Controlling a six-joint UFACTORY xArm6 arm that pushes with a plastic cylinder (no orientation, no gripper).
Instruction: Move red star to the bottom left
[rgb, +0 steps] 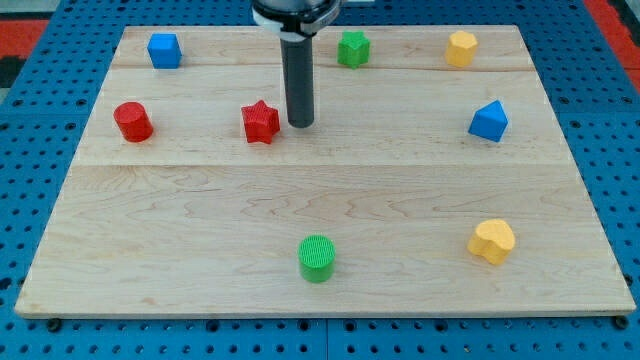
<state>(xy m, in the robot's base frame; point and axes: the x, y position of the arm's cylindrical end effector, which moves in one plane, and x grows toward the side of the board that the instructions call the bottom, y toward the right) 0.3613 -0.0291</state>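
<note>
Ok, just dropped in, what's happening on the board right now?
My tip sits just to the view's right of the red star, close beside it; contact can't be confirmed. The star lies in the upper middle-left of the wooden board, with the red cylinder further left. The star is not yet at the bottom left.

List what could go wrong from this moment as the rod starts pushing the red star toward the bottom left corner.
1. My tip sits just to the view's right of the red star. A push from there likely sends it straight left, toward the red cylinder, not down.
2. The star's points may make it spin off my tip under an off-centre push.
3. A path dropping too steeply might clip the green cylinder.
</note>
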